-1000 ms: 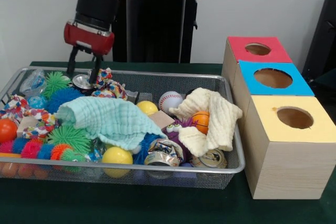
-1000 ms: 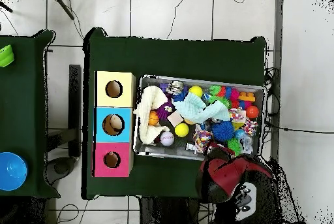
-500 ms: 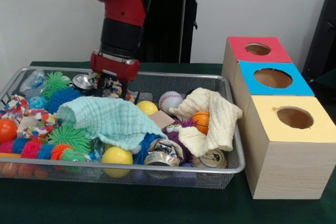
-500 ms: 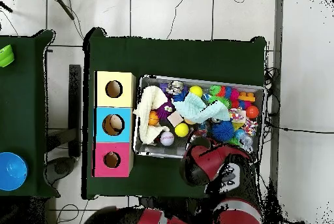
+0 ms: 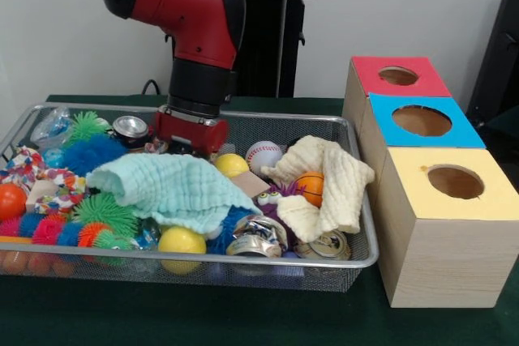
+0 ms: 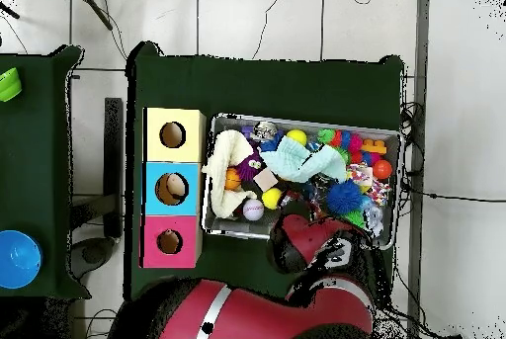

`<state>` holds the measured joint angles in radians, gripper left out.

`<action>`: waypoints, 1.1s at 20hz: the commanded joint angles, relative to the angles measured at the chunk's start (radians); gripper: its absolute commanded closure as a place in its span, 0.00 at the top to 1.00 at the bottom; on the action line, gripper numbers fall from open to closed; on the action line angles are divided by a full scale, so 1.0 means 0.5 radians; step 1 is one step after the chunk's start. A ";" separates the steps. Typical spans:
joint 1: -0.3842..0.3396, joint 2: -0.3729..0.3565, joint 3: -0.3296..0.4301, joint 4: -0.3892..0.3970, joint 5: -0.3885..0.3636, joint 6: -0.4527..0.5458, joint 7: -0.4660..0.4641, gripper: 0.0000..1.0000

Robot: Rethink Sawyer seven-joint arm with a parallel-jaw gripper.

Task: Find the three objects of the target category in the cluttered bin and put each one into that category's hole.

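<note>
The wire mesh bin (image 5: pixel 366 237) is full of clutter and also shows in the overhead view (image 6: pixel 306 121). My gripper (image 5: pixel 190 142) is low at the bin's far side, its tip hidden behind a mint cloth (image 5: pixel 166 188). In the overhead view the arm (image 6: pixel 306 246) covers it. No duck or tiger shows. A purple toy with white eyes (image 5: pixel 272 198) lies partly under a cream cloth (image 5: pixel 328 180). The red-topped box's hole (image 5: pixel 398 75) is at the back right and shows in the overhead view (image 6: pixel 169 242).
Blue-topped (image 5: pixel 422 121) and yellow-topped (image 5: pixel 455 181) boxes stand in front of the red one. The bin holds yellow balls (image 5: pixel 180 242), a baseball (image 5: pixel 263 155), an orange ball (image 5: pixel 310 186), crushed cans (image 5: pixel 255 237), and spiky balls (image 5: pixel 105 212).
The arm swung from above the can at the bin's far left corner towards the middle and dropped lower. The gripper's tip went behind the mint cloth, which has shifted a little.
</note>
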<state>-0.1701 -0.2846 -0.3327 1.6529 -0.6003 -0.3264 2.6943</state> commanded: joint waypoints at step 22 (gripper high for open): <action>0.238 -0.017 -0.282 -0.015 0.567 -0.461 0.079 1.00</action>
<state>-0.0882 -0.2891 -0.4736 1.6531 -0.4633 -0.4319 2.6943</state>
